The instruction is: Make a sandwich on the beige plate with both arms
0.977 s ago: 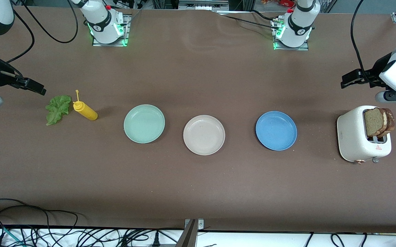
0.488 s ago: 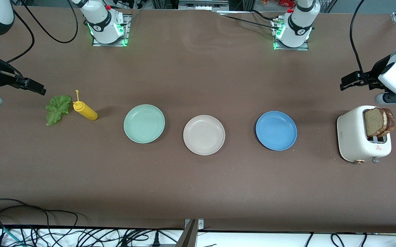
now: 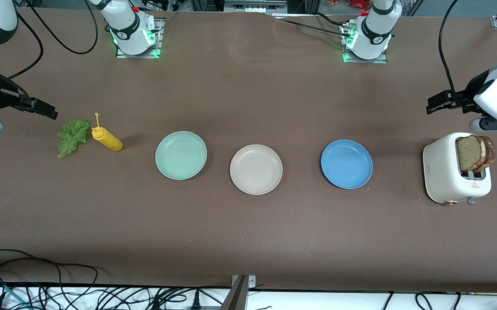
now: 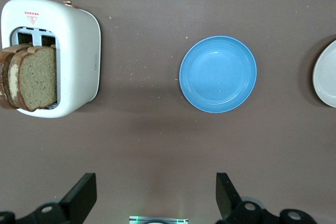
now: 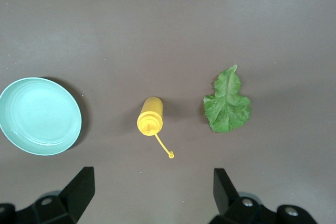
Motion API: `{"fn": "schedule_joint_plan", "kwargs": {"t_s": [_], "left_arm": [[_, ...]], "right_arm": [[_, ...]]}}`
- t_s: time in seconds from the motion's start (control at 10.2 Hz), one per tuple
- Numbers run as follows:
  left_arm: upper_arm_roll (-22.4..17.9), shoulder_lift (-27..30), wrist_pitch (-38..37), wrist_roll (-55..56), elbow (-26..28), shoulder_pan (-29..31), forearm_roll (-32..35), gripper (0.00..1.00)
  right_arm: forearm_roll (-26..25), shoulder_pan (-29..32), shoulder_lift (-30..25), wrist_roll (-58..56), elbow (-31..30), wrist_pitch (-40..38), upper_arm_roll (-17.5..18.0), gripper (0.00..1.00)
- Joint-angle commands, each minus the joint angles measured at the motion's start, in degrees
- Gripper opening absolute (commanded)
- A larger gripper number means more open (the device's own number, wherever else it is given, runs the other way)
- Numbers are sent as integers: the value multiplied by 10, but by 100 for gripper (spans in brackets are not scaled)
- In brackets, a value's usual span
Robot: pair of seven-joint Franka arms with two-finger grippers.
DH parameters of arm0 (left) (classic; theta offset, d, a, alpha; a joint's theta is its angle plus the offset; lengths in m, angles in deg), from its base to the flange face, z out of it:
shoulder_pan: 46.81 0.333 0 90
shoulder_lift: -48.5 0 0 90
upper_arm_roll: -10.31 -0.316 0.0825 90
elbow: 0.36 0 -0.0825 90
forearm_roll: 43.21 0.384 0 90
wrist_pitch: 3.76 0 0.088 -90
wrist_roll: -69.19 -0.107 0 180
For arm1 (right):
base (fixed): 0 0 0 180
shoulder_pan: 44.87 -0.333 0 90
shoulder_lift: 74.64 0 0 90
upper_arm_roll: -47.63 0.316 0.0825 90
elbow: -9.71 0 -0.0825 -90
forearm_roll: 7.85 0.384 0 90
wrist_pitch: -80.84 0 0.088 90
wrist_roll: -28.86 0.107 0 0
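The beige plate [image 3: 256, 169] lies bare at the table's middle; its rim also shows in the left wrist view [image 4: 328, 74]. Two brown bread slices [image 3: 474, 153] [image 4: 37, 77] stand upright in a white toaster [image 3: 444, 172] at the left arm's end. A green lettuce leaf [image 3: 72, 137] [image 5: 227, 103] lies flat at the right arm's end. My left gripper [image 3: 434, 103] [image 4: 156, 187] hangs open over bare table beside the toaster, holding nothing. Over bare table beside the lettuce, my right gripper [image 3: 44, 110] [image 5: 152, 182] is open too, with nothing between its fingers.
A mint-green plate [image 3: 181, 155] [image 5: 39, 115] and a blue plate [image 3: 346, 163] [image 4: 218, 74] flank the beige plate. A yellow squeeze bottle [image 3: 107, 140] [image 5: 150, 116] stands upright between the lettuce and the mint plate. Cables run along the table's near edge.
The left arm's hand has drifted slightly toward the toaster. The right arm and everything on the table are as before.
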Motion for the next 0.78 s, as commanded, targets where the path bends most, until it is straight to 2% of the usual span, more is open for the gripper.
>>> {"fn": "schedule_joint_plan", "kwargs": {"t_s": [0.0,0.68], "left_arm": [[-2,-8,-1,-11,-15,-1,-15,100],[-2,-10,-1,-11,-15,-1,-15,100]], "right_arm": [[9,1,-3,2,0,0,2,100],[11,-17,8,6,3,8,2,100]]}}
